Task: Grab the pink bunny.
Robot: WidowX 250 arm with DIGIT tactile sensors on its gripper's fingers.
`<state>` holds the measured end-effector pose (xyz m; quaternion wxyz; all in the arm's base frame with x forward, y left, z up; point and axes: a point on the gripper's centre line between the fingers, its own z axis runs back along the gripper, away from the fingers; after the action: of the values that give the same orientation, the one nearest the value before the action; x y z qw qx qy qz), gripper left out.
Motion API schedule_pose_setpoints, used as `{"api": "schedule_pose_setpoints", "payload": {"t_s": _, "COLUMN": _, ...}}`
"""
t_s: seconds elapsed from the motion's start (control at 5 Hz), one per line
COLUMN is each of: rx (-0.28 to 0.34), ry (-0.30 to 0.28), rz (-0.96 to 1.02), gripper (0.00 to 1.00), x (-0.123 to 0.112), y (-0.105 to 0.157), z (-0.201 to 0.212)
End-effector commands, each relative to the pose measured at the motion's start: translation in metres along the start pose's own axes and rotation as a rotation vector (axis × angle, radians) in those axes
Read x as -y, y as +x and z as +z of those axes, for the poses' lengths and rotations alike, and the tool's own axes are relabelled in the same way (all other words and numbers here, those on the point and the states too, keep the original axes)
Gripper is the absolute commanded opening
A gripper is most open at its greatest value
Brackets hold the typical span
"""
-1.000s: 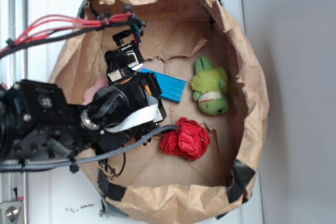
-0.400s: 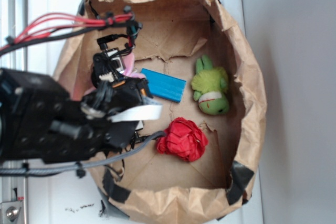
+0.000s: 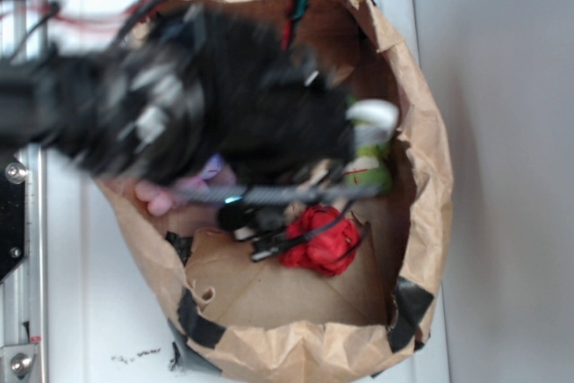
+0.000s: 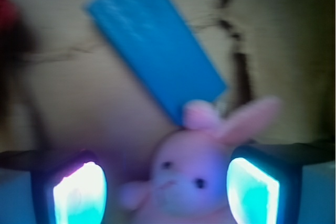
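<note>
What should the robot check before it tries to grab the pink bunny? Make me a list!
1. Bunny in sight: ok. The pink bunny shows face-on in the wrist view.
2. Bunny between the fingers: ok. The claw has one glowing finger on each side of it.
3. Claw open: ok. There is a gap on both sides of the bunny.
4. Blue block out of the way: cannot tell. The blue block lies just behind the bunny's ears; touching or not is too blurry.
5. Other toys clear: ok. The red ball lies apart from the bunny.
6. Claw low enough: cannot tell; both views are blurred.
</note>
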<state>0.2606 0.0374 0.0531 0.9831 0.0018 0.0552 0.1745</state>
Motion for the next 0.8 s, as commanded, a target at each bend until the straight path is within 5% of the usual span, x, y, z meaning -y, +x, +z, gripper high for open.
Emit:
{"api": "schedule_pose_setpoints", "payload": {"t_s": 0.0, "rx": -0.030, "ry": -0.056, "rz": -0.038, "gripper": 1.00, "x": -0.020, "y": 0.004, "z": -0.001}}
{"api": "schedule_pose_setpoints", "payload": {"t_s": 0.4, "rx": -0.016, "ry": 0.035, "rz": -0.064, "gripper": 1.00, "x": -0.022, "y": -0.003, "z": -0.031}}
{"api": "schedule_pose_setpoints", "payload": {"t_s": 0.6, "rx": -0.001, "ry": 0.026, "rz": -0.070, "gripper": 1.00, "x": -0.012, "y": -0.009, "z": -0.043}}
